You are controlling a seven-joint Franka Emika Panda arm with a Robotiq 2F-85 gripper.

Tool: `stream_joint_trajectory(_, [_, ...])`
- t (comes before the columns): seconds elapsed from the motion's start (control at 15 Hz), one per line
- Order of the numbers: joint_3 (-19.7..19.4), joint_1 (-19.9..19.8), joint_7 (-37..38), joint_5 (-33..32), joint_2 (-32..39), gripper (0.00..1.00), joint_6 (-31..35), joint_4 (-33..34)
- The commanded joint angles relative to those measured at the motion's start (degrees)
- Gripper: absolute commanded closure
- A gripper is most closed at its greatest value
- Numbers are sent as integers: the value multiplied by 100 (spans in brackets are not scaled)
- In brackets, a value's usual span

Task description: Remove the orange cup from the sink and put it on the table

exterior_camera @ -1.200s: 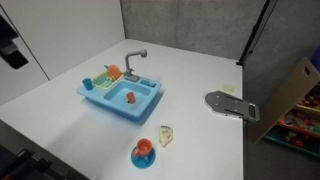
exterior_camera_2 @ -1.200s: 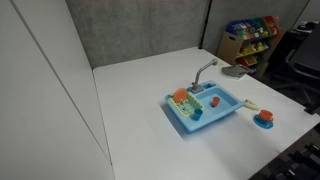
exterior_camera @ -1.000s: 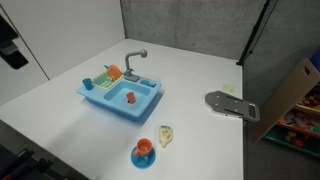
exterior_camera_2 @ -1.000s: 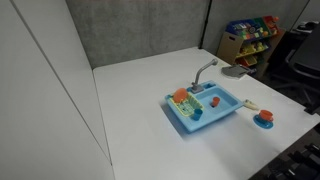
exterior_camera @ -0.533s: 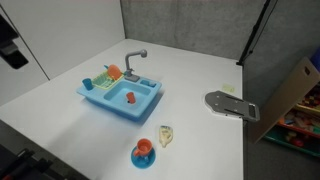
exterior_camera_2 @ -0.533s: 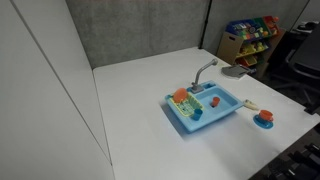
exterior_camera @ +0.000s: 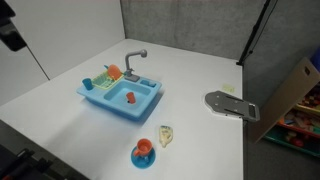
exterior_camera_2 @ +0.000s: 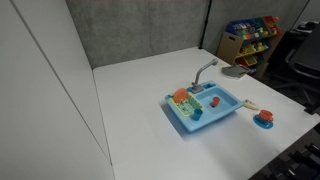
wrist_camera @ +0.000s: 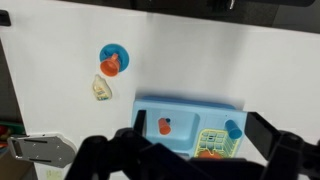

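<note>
Pincer [wrist_camera: 190, 158] hangs high over sink [wrist_camera: 186, 102], spread wide, empty (likely for overview); orange cup [wrist_camera: 165, 126] sits in the basin.

blue saucer [exterior_camera: 145, 163] beside pale wedge [exterior_camera: 165, 136]

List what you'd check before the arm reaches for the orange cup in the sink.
1. Cup in sight in the sink: ok, it lies in the basin.
2. Tool open: ok, its fingers stand wide apart in the wrist view.
3. Tool close to the cup: not ok, it hangs high above.
4. Faucet clear of the cup: ok, it stands at the rim.
5. Cup upright: cannot tell, too small.
6. Bare table for setting it down: ok.
</note>
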Motion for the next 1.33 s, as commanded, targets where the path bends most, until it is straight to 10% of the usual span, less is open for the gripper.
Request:
stream_joint_trajectory(0.0, [255,11,374,35,452,0,-405,555])
stream_joint_trajectory(1.27, [426,0,1088,165,2643,0,-397,1832])
